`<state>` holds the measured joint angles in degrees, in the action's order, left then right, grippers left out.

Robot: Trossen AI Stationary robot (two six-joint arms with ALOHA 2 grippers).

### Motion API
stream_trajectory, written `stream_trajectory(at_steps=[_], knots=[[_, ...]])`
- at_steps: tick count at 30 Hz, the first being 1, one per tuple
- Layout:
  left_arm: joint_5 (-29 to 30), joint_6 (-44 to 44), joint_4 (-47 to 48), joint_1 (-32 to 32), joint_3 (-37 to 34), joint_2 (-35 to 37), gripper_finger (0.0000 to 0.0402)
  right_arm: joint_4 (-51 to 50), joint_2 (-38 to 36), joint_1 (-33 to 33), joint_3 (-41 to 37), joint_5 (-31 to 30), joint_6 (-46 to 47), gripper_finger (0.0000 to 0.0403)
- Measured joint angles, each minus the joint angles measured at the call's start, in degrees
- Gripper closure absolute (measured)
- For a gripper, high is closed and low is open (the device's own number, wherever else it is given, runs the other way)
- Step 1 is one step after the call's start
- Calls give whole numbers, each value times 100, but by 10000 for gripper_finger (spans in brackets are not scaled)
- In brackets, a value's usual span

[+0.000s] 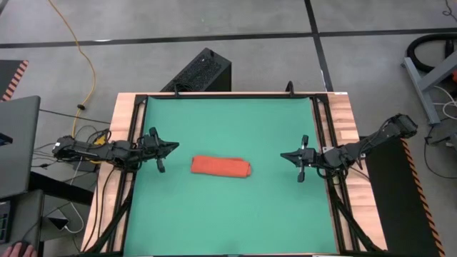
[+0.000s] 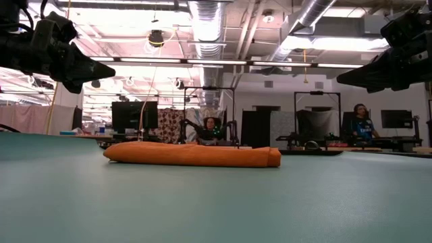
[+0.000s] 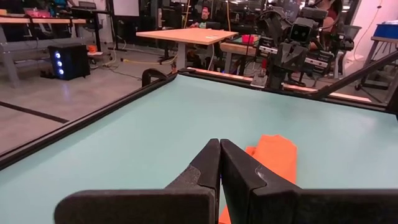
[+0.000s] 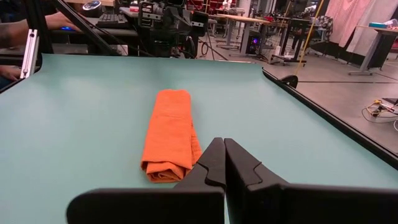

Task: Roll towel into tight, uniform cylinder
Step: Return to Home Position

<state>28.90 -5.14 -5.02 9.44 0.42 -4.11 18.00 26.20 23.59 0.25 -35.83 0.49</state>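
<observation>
The orange-red towel [image 1: 221, 167] lies rolled up into a flattish cylinder on the middle of the green mat [image 1: 228, 121], its length running left to right; it also shows as a long low roll [image 2: 192, 154] resting on the mat. My left gripper [image 1: 176, 148] hovers shut above the mat's left side, pointing level at the roll's left end [image 3: 273, 152]. My right gripper [image 1: 283, 155] hovers shut above the mat's right side, pointing at the roll's right end [image 4: 163, 171]. Neither touches the towel.
A black frame [image 1: 323, 128] borders the mat on the wooden table [image 1: 350, 114]. Cables and a laptop [image 1: 18, 143] lie off the table's left side. Bare mat surrounds the roll on all sides. People sit at desks in the room beyond [image 2: 212, 128].
</observation>
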Motion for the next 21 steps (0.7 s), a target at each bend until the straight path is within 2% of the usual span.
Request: stream_trajectory(at_steps=[10,21], knots=[[1,-29,-1,-1,-1,-1,402,1,0,-1,0,-1,0,390],[-1,14,1,0,-2,-1,402,2,0,-1,0,0,0,362]])
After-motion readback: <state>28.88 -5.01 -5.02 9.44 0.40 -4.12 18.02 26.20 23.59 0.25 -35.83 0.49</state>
